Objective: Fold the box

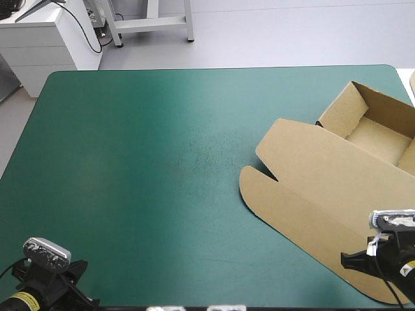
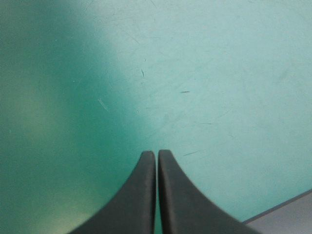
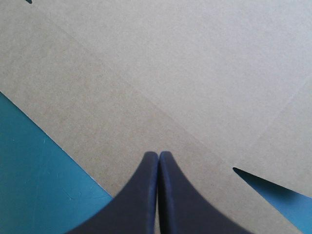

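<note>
At the tabletop's near left corner the left gripper (image 2: 157,153) hangs over bare teal-green cover (image 1: 142,162). Its black fingers (image 2: 139,200) are pressed together in one pointed arch with nothing between them, and an edge of the tabletop shows just beside it. Near the near right corner the right gripper (image 3: 159,154) is likewise closed and empty, its fingers (image 3: 141,200) meeting over the near end of the box (image 1: 363,162). Under it lies plain brown board crossed by a fold line. A cut notch (image 3: 265,183) beside the gripper lets the cover show through. The box sits on the tabletop's right side as an open tray with its lid flat. The lid (image 1: 337,194) stretches from the near right corner toward the middle of the tabletop, with a round-cornered flap (image 1: 285,207) along its left side. Farther back, by the right edge, the tray (image 1: 379,139) stands with walls raised, short of the far right corner.
</note>
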Available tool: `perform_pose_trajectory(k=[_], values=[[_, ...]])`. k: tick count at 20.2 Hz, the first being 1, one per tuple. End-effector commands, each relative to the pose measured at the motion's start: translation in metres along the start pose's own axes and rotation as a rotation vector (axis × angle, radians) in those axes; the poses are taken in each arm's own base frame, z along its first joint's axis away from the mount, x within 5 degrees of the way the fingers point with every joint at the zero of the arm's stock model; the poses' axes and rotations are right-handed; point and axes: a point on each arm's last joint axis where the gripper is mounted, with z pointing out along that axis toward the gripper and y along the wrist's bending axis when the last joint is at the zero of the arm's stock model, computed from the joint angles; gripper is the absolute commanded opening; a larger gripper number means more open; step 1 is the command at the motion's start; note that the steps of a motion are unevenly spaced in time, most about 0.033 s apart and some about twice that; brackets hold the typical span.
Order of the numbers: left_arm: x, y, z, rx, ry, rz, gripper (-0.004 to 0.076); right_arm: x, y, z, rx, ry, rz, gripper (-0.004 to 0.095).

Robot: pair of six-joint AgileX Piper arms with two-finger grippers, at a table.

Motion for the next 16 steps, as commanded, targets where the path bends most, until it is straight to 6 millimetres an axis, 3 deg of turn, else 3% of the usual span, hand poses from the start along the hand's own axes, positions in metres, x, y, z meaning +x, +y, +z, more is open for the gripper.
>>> perform_pose_trajectory(k=[1, 9, 16], values=[[-0.010, 0.001, -0.004, -0.001, -0.060, -0.002, -0.0008, 0.003, 0.002, -0.004, 0.001, -0.137, -0.009, -0.0016], [-0.010, 0.001, -0.004, -0.001, -0.060, -0.002, -0.0008, 0.039, 0.006, 0.004, 0.004, -0.198, -0.038, -0.0016], [-0.010, 0.001, -0.004, -0.001, -0.060, -0.002, -0.0008, 0.040, 0.007, 0.006, -0.013, -0.188, -0.030, -0.0016]])
